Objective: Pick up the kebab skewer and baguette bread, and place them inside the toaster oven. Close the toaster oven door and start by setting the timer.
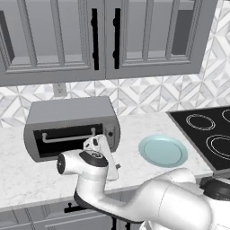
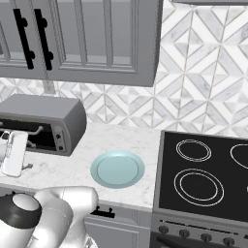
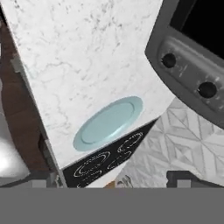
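The grey toaster oven [image 1: 67,117] stands on the counter at the left, against the wall. Its dark glass toaster oven door [image 1: 67,143] stands upright against the front, with the silver bar handle [image 1: 67,138] across its upper part. My gripper [image 1: 95,143] hovers just in front of the oven's right end, by the control panel [image 1: 111,133]. In the hand view two dark knobs [image 3: 206,89] of that panel sit at the upper right. The dark fingertips [image 3: 47,178] stand wide apart with nothing between them. The kebab skewer and baguette bread are out of view.
A pale blue plate [image 1: 162,151] lies bare on the marble counter [image 1: 134,130] right of the oven. A black stovetop [image 2: 203,169] takes up the right side. Grey wall cabinets [image 1: 108,36] hang above. The counter's front edge runs below my hand.
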